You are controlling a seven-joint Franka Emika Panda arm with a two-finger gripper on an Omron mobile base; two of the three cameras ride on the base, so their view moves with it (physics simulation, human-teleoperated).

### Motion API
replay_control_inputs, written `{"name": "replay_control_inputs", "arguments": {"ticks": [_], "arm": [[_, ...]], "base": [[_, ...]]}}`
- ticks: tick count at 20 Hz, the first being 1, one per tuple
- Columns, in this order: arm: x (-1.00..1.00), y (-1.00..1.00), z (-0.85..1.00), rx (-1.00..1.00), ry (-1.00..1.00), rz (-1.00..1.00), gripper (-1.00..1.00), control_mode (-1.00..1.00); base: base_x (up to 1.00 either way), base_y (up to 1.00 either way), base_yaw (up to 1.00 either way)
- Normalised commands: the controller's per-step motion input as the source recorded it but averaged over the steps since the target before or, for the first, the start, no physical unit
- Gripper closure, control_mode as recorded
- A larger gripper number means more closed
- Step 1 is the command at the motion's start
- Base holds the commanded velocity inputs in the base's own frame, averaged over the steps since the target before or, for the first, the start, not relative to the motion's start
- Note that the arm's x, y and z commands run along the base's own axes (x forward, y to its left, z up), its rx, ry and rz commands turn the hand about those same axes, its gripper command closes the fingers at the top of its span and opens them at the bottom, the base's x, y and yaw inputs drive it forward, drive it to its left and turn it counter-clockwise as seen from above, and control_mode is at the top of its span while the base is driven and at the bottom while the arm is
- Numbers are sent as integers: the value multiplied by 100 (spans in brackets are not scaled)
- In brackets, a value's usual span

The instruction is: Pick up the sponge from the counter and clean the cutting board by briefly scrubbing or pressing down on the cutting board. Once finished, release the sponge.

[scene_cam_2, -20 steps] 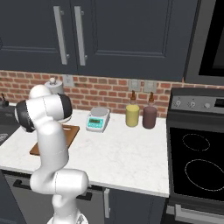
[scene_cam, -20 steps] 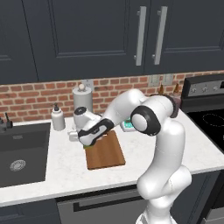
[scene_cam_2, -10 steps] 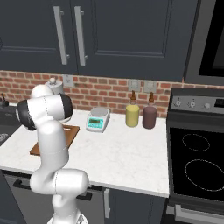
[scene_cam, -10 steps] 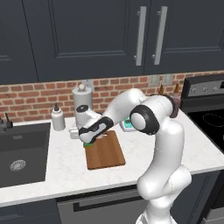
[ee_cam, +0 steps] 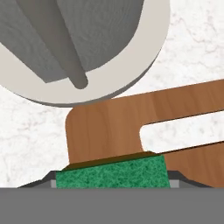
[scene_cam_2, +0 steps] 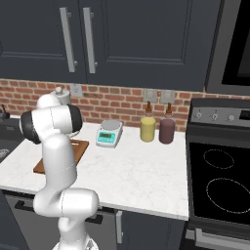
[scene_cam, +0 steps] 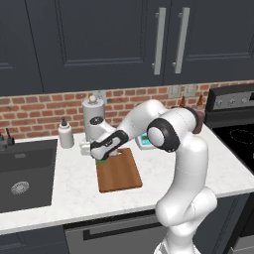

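Observation:
The green sponge (scene_cam: 101, 160) lies on the far left corner of the brown cutting board (scene_cam: 119, 171), at its handle end. My gripper (scene_cam: 100, 156) reaches down over it from the right. In the hand view the sponge (ee_cam: 113, 171) spans the gap from one fingertip to the other, with my gripper (ee_cam: 113, 183) shut on it. Just beyond it are the cutting board (ee_cam: 105, 127) and its slot handle. The white counter (scene_cam: 69, 193) carries the board. In the right base view my arm hides most of the cutting board (scene_cam_2: 81, 146).
A paper towel holder (scene_cam: 93, 119) stands just behind the board's handle end and looms close in the hand view (ee_cam: 78, 48). A soap bottle (scene_cam: 64, 134) and the dark sink (scene_cam: 22, 173) lie left. A scale (scene_cam_2: 109, 134), two jars (scene_cam_2: 148, 129) and the stove (scene_cam_2: 224, 180) are to the right.
The hand with the sponge has shifted slightly over the board's handle end. The base and the other things have not moved.

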Motion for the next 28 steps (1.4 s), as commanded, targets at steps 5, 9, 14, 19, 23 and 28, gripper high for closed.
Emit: {"name": "replay_control_inputs", "arguments": {"ticks": [5, 9, 14, 19, 23, 28], "arm": [[32, -68, -12, 4, 0, 0, 100, -100], [8, -76, -14, 5, -1, 0, 100, -100], [2, -56, -50, 0, -6, -1, 100, -100], [3, -46, -69, 0, -2, -2, 100, -100], [0, -64, -50, 0, 4, -4, 100, -100], [-17, -37, -33, 0, 19, -3, 100, -100]], "base": [[0, 0, 0], [0, 0, 0], [0, 0, 0], [0, 0, 0], [0, 0, 0], [0, 0, 0]]}}
